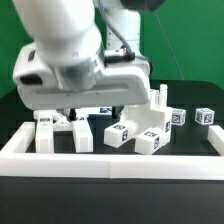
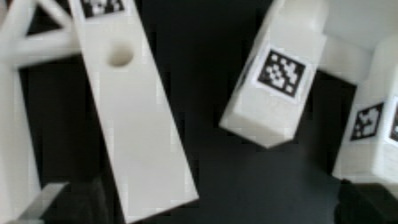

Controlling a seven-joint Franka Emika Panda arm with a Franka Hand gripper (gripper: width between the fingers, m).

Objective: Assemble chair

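Observation:
The chair parts are white blocks with black-and-white tags on the black table. In the wrist view a long square post (image 2: 134,120) with a round hole near one end lies below my gripper (image 2: 205,207). Its near end lies between the two dark fingertips (image 2: 50,205), which stand wide apart and touch nothing. A shorter tagged post (image 2: 281,75) lies beside it, another tagged part (image 2: 370,130) is at the edge, and a cross-braced frame (image 2: 27,40) is in the corner. In the exterior view my gripper (image 1: 75,108) hangs low over the posts (image 1: 62,132) on the exterior view's left.
More tagged parts (image 1: 135,135) lie mid-table. An upright post (image 1: 161,100) and two small tagged blocks (image 1: 205,116) are toward the exterior view's right. The long low white border wall (image 1: 110,162) runs along the front. A green backdrop stands behind.

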